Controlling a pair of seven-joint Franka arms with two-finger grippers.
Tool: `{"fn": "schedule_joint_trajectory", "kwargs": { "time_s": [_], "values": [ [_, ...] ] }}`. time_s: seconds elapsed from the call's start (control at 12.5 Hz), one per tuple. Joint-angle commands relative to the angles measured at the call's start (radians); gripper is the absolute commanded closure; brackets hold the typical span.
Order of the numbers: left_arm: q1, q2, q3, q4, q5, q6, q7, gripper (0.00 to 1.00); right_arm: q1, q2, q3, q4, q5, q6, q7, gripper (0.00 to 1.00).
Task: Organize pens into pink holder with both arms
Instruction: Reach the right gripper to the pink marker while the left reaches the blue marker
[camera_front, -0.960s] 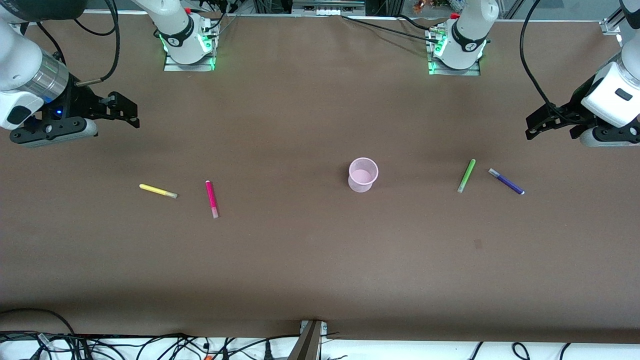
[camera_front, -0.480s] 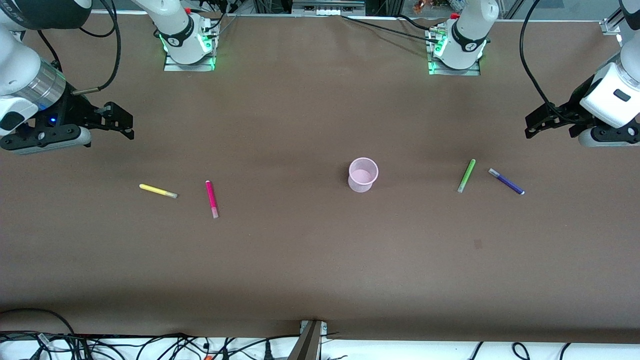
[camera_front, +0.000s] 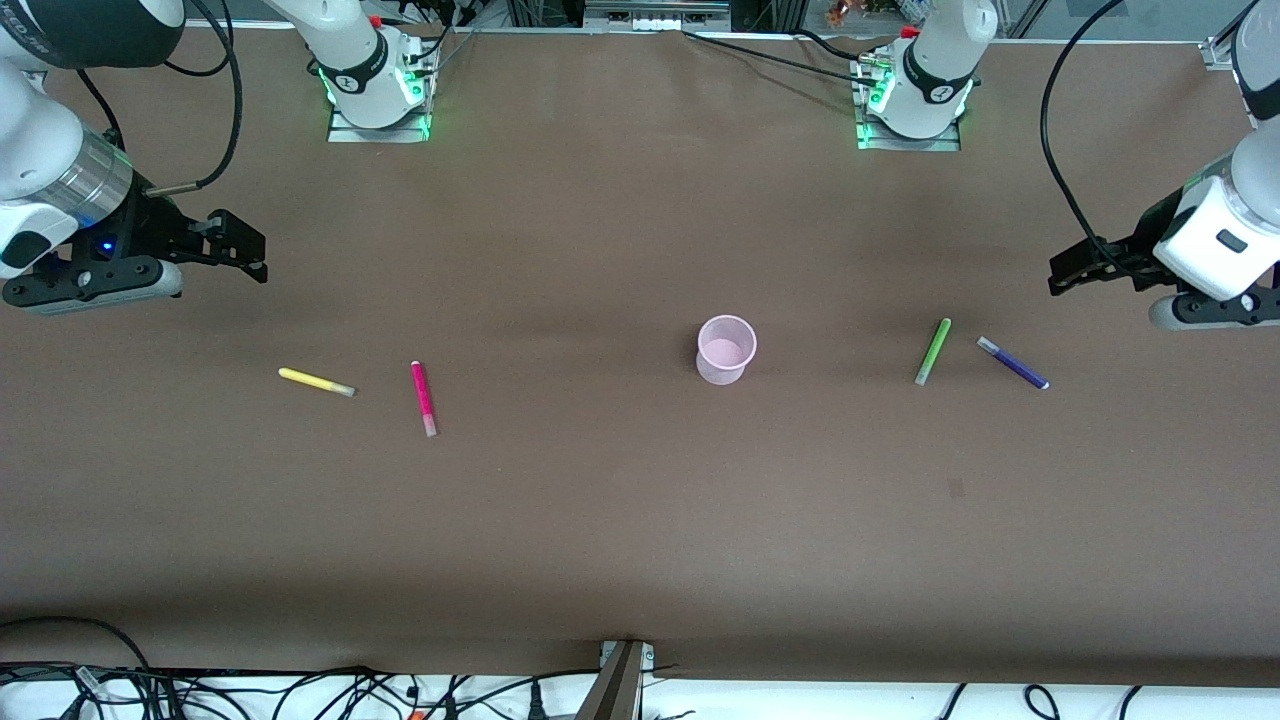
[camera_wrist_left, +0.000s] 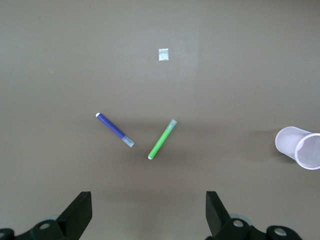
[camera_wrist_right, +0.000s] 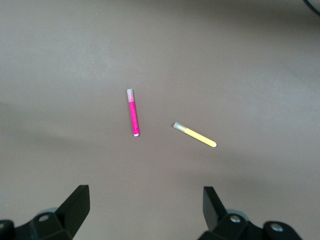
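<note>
Left gripper open, holder cropped

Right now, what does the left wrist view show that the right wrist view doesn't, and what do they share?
Only the left wrist view shows the purple pen, the green pen, the pink holder at its edge, and a small pale patch on the table. Only the right wrist view shows the magenta pen and the yellow pen. Both share the bare brown table and an open gripper hovering above it, empty: the left gripper in one, the right gripper in the other.
</note>
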Motion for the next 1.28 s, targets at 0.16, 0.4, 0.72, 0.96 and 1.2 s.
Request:
{"fn": "schedule_joint_trajectory", "kwargs": {
  "time_s": [0.16, 0.4, 0.72, 0.96, 1.2],
  "values": [
    [0.158, 0.105, -0.005, 0.003, 0.010, 0.045, -0.062, 0.00, 0.039, 0.059, 0.012, 0.000, -0.027, -0.052, -0.074, 0.00],
    [0.184, 0.113, -0.005, -0.136, 0.011, 0.238, -0.170, 0.00, 0.071, 0.156, 0.014, -0.003, -0.021, -0.037, -0.072, 0.00],
    [0.197, 0.113, -0.003, -0.314, 0.022, 0.466, -0.268, 0.00, 0.088, 0.248, 0.015, -0.094, -0.014, 0.148, -0.057, 0.00],
    [0.201, 0.169, -0.003, -0.395, 0.022, 0.576, -0.326, 0.00, 0.090, 0.276, 0.015, -0.265, -0.014, 0.438, -0.065, 0.00],
    [0.253, 0.281, -0.005, -0.403, 0.022, 0.702, -0.328, 0.00, 0.097, 0.380, 0.022, -0.307, -0.014, 0.609, -0.063, 0.08]
  ]
}}
